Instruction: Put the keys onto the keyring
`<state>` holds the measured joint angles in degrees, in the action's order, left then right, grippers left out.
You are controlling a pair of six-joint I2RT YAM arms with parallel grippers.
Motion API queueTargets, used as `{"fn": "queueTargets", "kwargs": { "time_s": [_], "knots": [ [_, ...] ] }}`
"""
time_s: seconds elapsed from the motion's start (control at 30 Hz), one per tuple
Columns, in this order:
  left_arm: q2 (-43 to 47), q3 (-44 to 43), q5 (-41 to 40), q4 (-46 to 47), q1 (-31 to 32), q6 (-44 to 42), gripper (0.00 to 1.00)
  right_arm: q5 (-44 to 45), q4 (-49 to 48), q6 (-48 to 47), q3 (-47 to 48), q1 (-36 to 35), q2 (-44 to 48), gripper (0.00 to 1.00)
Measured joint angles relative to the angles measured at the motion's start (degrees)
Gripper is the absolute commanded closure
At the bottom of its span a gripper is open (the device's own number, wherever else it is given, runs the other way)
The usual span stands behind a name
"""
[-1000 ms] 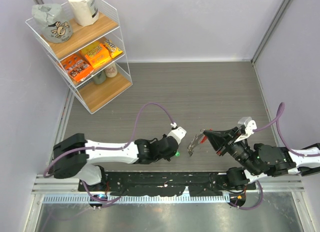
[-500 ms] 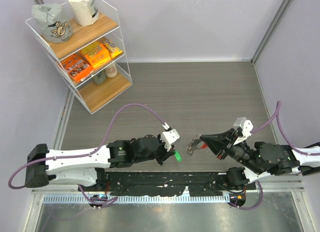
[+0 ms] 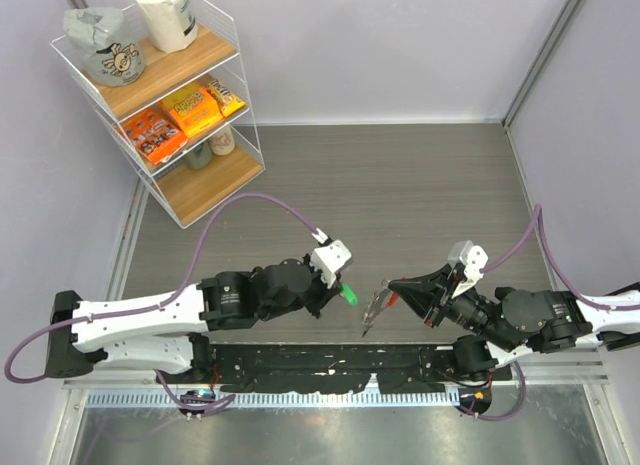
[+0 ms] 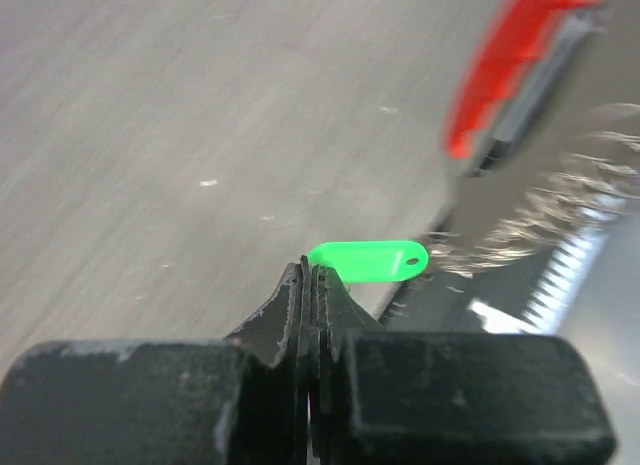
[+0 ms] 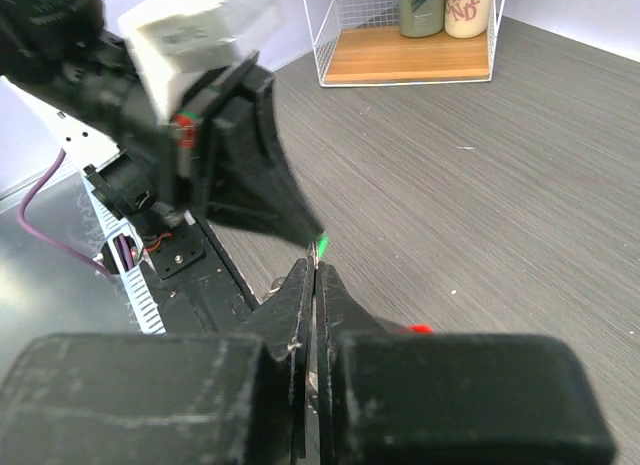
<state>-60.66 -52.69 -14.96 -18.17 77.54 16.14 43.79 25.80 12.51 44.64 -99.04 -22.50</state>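
My left gripper [image 3: 338, 290] is shut on the green key [image 3: 349, 294], whose green head [image 4: 367, 261] sticks out past the fingertips in the left wrist view. My right gripper [image 3: 392, 288] is shut on the keyring [image 3: 376, 305]; its red arc [image 3: 393, 298] sits by the fingertips and its silvery chain hangs down to the left. In the left wrist view the red arc [image 4: 512, 60] and blurred chain [image 4: 545, 200] lie just beyond the green key. In the right wrist view a bit of red [image 5: 420, 329] and of green [image 5: 322, 246] show. The black key is not visible.
A wire shelf rack [image 3: 165, 95] with snack packs, bags and bottles stands at the back left. The black base rail [image 3: 330, 363] runs along the near edge just below both grippers. Grey walls close in the table on three sides.
My left gripper has moved up with the green key. My right gripper has moved left, bringing the keyring closer to the key; its chain now hangs lower.
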Motion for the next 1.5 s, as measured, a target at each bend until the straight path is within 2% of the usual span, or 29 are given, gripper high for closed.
{"fn": "queueTargets", "kwargs": {
  "time_s": [0.03,0.13,0.23,0.33,0.37,0.43,0.47,0.5,0.53,0.6,0.63,0.67,0.7,0.73,0.77,0.8,0.83,0.9,0.93,1.0,1.03,1.07,1.1,1.13,1.2,1.33,1.5],
  "knots": [
    [-0.20,0.17,-0.57,-0.70,-0.39,0.17,1.00,0.00,0.00,0.00,0.04,0.00,0.00,0.95],
    [-3.52,-1.88,-11.41,-6.60,1.22,0.83,1.00,0.44,0.07,0.39,0.28,0.00,-0.26,0.95],
    [-2.93,0.61,-5.88,-5.81,-2.80,2.73,1.00,0.98,0.07,0.66,0.46,0.00,-0.63,0.95],
    [-3.13,-0.63,-8.35,-8.72,-3.63,2.99,1.00,1.36,0.04,0.76,0.48,0.00,-0.94,0.94],
    [-3.50,-0.96,-4.98,-8.02,-4.92,3.43,1.00,1.53,0.04,0.79,0.48,0.00,-1.03,0.95],
    [-2.93,1.57,1.29,-3.87,-11.85,5.09,1.00,1.57,0.04,0.79,0.48,0.00,-1.07,0.95],
    [-2.67,3.04,0.00,-3.26,-14.29,5.75,1.00,1.62,0.02,0.87,0.48,0.00,-1.05,0.95],
    [-2.86,3.34,-2.56,-4.44,-14.08,5.92,1.00,1.75,0.02,0.94,0.48,0.00,-1.05,0.95],
    [-3.63,2.84,-4.11,-5.86,-11.28,5.92,1.00,2.05,0.04,1.03,0.46,-0.02,-1.07,0.94],
    [-5.20,1.99,-1.70,-6.38,-9.84,6.10,1.00,2.49,0.02,1.20,0.48,0.00,-1.05,0.95],
    [-4.92,3.43,3.23,-4.42,-13.33,6.64,1.00,2.56,0.04,1.20,0.46,0.00,-1.05,0.95],
    [-4.24,5.33,4.79,-2.95,-16.31,7.54,1.00,2.56,0.00,1.20,0.46,0.00,-1.05,0.94],
    [-3.72,6.38,2.19,-3.50,-20.09,7.80,1.00,2.56,-0.02,1.18,0.46,0.00,-1.05,0.95],
    [-3.65,6.10,-0.52,-4.87,-19.37,7.61,1.00,2.73,-0.02,1.18,0.44,-0.02,-1.05,0.94],
    [-4.11,4.63,-2.23,-6.60,-14.99,7.43,1.00,2.93,0.00,1.16,0.39,0.00,-1.07,0.94],
    [-4.48,3.78,-2.56,-6.91,-13.70,7.21,1.00,3.10,-0.02,1.16,0.39,0.00,-1.11,0.95],
    [-4.61,3.39,0.61,-5.64,-13.18,7.43,1.00,3.19,0.00,1.16,0.39,0.00,-1.16,0.95],
    [-2.01,6.93,6.51,-1.55,-20.81,8.44,1.00,3.21,-0.07,1.16,0.37,-0.02,-1.14,0.94],
    [-0.66,8.74,3.74,-1.22,-23.58,8.96,1.00,3.23,-0.20,1.16,0.33,-0.02,-1.14,0.95],
    [-0.68,7.98,-1.03,-4.39,-19.98,8.96,1.00,3.48,-0.52,1.11,0.00,-0.02,-1.14,0.94],
    [-2.34,5.77,-1.18,-5.70,-15.30,8.63,1.00,3.56,-0.55,0.98,-0.22,0.00,-1.16,0.94],
    [-3.43,4.98,0.17,-5.11,-13.51,8.57,1.00,3.58,-0.46,0.96,-0.26,0.00,-1.16,0.95],
    [-3.43,6.03,5.14,-2.19,-14.84,8.96,1.00,3.45,-0.50,0.96,-0.26,0.00,-1.25,0.95],
    [-2.38,7.80,6.49,-0.81,-17.92,9.29,1.00,3.41,-0.68,0.96,-0.26,0.00,-1.27,0.94],
    [-0.11,9.99,3.23,-1.99,-20.15,9.49,1.00,3.32,-0.85,0.98,-0.31,0.00,-1.38,0.95],
    [0.07,7.91,3.96,-2.75,-13.46,8.37,1.00,3.10,-1.16,0.94,-0.37,0.00,-1.92,0.94],
    [2.21,9.20,7.89,0.92,-13.27,7.34,1.00,2.27,-1.29,0.98,-0.37,0.00,-2.73,0.94]
  ]
}}
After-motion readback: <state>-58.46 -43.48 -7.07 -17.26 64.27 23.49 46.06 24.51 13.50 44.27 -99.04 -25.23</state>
